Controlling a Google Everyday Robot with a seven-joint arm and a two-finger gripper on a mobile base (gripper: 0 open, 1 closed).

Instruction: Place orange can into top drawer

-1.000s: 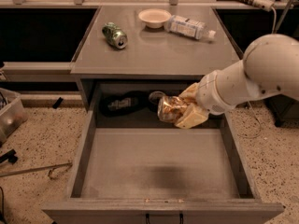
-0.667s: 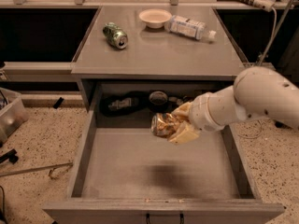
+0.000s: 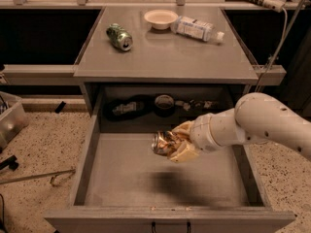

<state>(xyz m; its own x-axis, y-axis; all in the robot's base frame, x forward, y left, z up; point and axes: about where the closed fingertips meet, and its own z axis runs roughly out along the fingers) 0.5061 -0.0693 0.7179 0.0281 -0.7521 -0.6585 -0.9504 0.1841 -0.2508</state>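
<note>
The orange can is a dented orange-gold can with its silver end facing left. My gripper is shut on it and holds it above the middle of the open top drawer, a little over the grey floor. The white arm reaches in from the right. The can's shadow lies on the drawer floor below it. The drawer is pulled out wide and nothing lies on its floor.
On the counter top lie a green can, a white bowl and a clear plastic bottle. A dark recess behind the drawer holds cluttered items. A grey bin stands at the left on the floor.
My gripper has carried the orange can left and down, from above the drawer's back middle to above the middle of the drawer.
</note>
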